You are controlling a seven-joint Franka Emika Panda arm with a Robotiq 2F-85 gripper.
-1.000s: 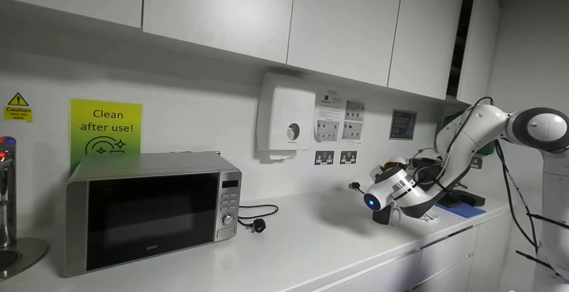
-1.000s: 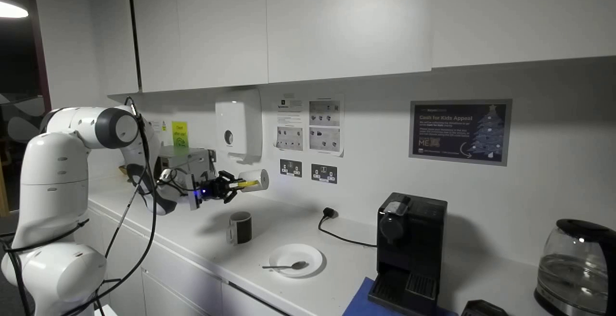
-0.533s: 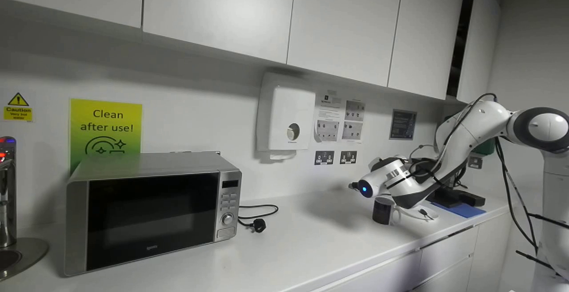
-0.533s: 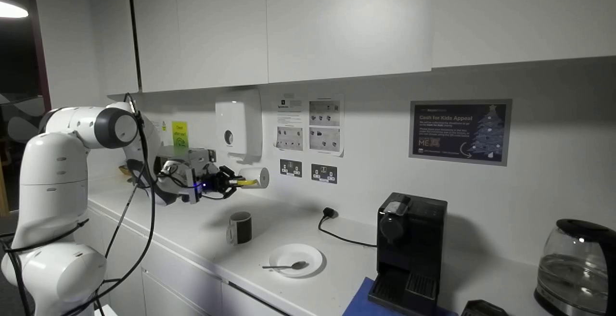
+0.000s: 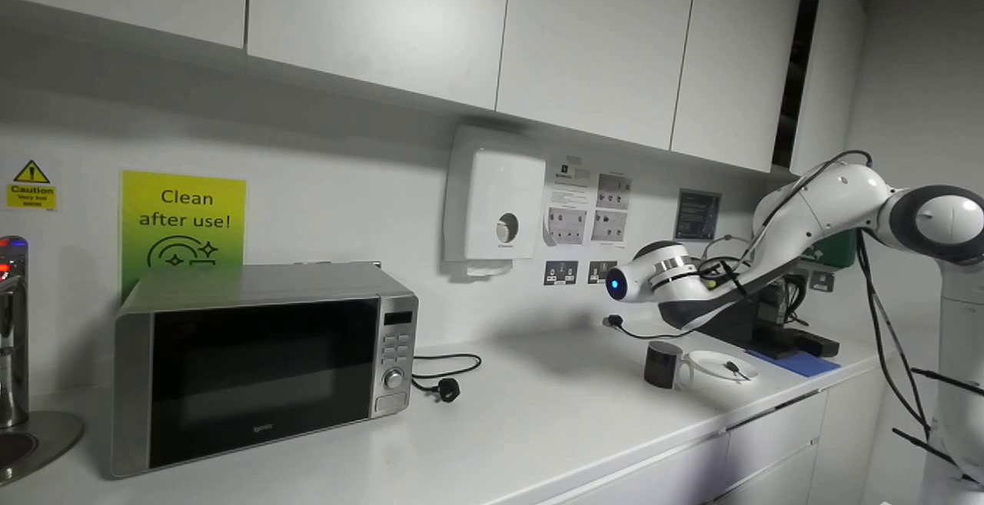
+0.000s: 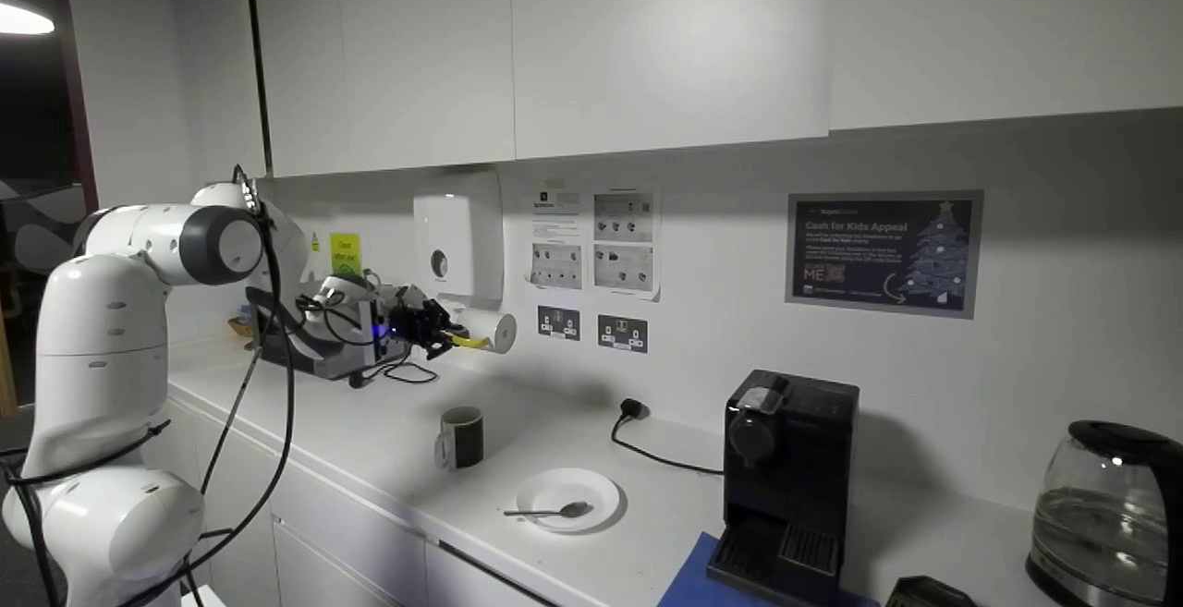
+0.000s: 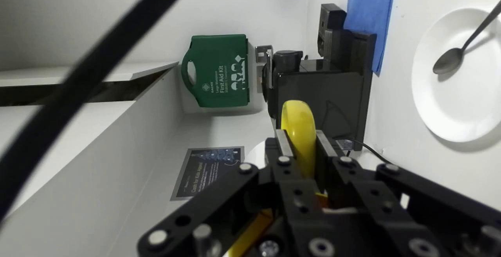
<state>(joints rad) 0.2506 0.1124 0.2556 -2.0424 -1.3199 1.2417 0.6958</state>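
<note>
My gripper (image 6: pixel 453 335) is shut on the yellow handle (image 7: pixel 299 128) of a white mug (image 6: pixel 488 328). The handle stands between the two fingertips (image 7: pixel 303 143) in the wrist view. The mug is held on its side in the air, its round base facing away from the gripper. In an exterior view it is mostly hidden behind the arm. Below stands a dark mug (image 6: pixel 467 438) with a white handle, upright on the counter; it also shows in an exterior view (image 5: pixel 661 364). Beside it lies a white plate (image 6: pixel 605 491) with a spoon (image 6: pixel 568 510).
A black coffee machine (image 6: pixel 790 487) stands on a blue cloth (image 6: pixel 689 575). A glass jug (image 6: pixel 1100 515) is near it. A microwave (image 5: pixel 261 374) stands along the counter. A towel dispenser (image 6: pixel 462 242) and cupboards are on the wall. A black cable (image 7: pixel 78 88) crosses the wrist view.
The wrist and forearm have risen, and the gripper now points slightly downward. The held mug has tilted a little, with its base slightly lower. The dark mug, plate and spoon have not moved.
</note>
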